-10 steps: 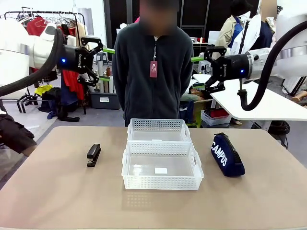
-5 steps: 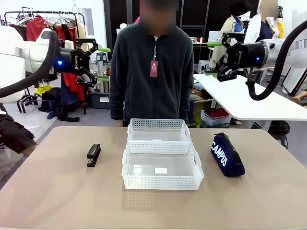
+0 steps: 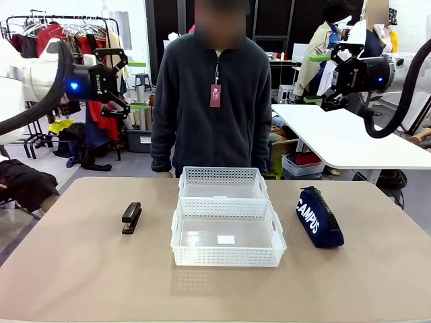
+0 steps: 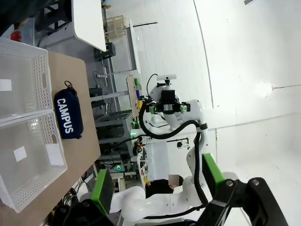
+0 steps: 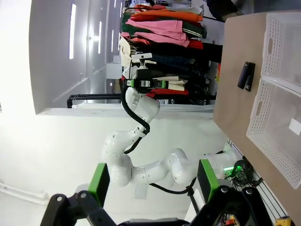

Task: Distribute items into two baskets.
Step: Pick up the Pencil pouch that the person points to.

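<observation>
- I had the left gripper (image 3: 139, 85) raised high at the table's left side, jaws spread wide, holding nothing.
- I had the right gripper (image 3: 314, 79) raised high on the right, equally wide, holding nothing.
- The black stapler (image 3: 131, 217) lay on the table (image 3: 81, 282), left of the baskets and apart from them.
- The navy CAMPUS pouch (image 3: 318, 217) lay near their right side.
- The near basket (image 3: 227, 259) had a white label (image 3: 226, 239) on its bottom, and the far basket (image 3: 222, 176) sat against it.
- A person (image 3: 212, 101) stood behind.
</observation>
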Robot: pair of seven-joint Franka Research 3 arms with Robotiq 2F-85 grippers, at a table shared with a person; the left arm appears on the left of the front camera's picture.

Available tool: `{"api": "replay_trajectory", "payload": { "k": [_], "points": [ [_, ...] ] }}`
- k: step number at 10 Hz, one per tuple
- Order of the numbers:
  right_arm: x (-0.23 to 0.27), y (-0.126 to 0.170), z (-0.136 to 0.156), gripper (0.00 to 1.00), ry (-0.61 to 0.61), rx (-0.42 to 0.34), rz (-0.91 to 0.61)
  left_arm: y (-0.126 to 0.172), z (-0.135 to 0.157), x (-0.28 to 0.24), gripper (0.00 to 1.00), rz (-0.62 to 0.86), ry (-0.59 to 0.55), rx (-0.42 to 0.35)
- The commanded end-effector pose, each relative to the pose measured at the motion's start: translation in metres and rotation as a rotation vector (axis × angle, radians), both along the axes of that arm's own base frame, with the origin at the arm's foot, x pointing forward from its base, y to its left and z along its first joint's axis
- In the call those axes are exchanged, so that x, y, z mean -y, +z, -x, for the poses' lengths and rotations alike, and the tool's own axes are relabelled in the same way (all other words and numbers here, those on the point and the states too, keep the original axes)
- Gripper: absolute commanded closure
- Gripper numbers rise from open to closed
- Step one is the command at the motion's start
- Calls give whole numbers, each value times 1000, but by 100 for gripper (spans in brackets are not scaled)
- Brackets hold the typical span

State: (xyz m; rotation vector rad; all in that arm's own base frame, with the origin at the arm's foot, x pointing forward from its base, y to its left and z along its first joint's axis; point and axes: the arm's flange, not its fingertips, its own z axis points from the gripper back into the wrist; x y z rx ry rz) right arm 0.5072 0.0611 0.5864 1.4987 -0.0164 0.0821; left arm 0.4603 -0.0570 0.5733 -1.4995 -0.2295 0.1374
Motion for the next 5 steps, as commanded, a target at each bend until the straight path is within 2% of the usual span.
{"api": "replay_trajectory", "payload": {
  "k": [1,5],
  "points": [
    [10,4,-5,0,26,18,5,4,0,0,0,20,-3,34],
    [17,1,-9,0,10,11,-5,13,-4,1,0,5,-2,62]
  ]
}}
